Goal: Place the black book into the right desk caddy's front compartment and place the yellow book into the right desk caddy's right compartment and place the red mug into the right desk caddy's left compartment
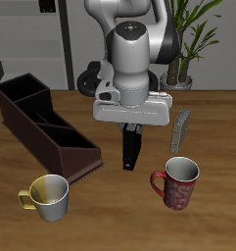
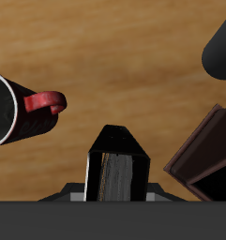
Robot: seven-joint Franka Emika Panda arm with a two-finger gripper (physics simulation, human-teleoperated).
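1. The jaws of the grey-white two-finger gripper [image 1: 133,127] are closed narrow on the thin plain black hardback book [image 1: 132,149]. It hangs upright below them, with its lower edge near the wooden desk [image 1: 110,221]; contact cannot be judged. Holding it on edge likely suits a drop into a narrow slot.
2. Wrist view confirms the black book [image 2: 118,169] sits between the jaws, page edge showing.
3. The long dark maroon-brown desk caddy [image 1: 46,127] lies at about 9 o'clock from the gripper, apart from the book. Its narrow middle section appears empty.
4. The small grey-tan book [image 1: 180,130] stands on edge at roughly 3 o'clock from the gripper, untouched.
5. The dark red speckled mug [image 1: 177,183] stands at about 5 o'clock, nearer the desk's front edge.
6. The cream mug with yellow handle [image 1: 48,196] stands at 7 o'clock, just in front of the caddy's low end.
7. Judgement: first placement under way; none of the three items is in the caddy yet.
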